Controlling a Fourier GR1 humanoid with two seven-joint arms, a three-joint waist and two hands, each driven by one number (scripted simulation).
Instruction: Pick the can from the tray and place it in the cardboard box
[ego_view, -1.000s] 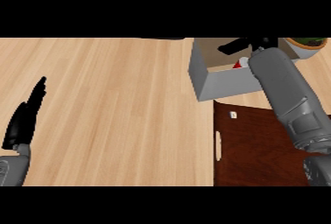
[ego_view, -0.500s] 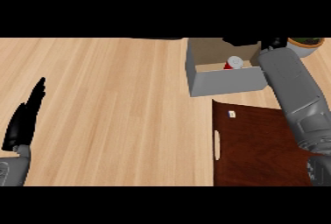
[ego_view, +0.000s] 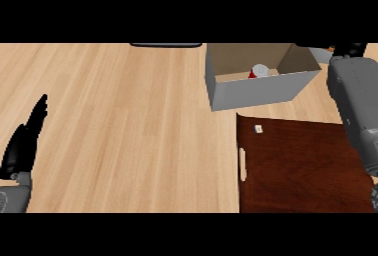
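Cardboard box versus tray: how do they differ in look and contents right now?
The cardboard box has tall grey walls and an open top; the tray is flat and dark reddish-brown. The box holds the red can; the tray carries no can. The box sits beyond the tray, farther from the robot. Both rest on the wooden counter, at the robot's right.

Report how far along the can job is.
Done: the can sits inside the cardboard box, and the tray carries no can. In hand: nothing; the right hand shows past the box's right corner, apart from the can, and the left hand rests open at the left edge. Left: probably just bringing the right arm back.
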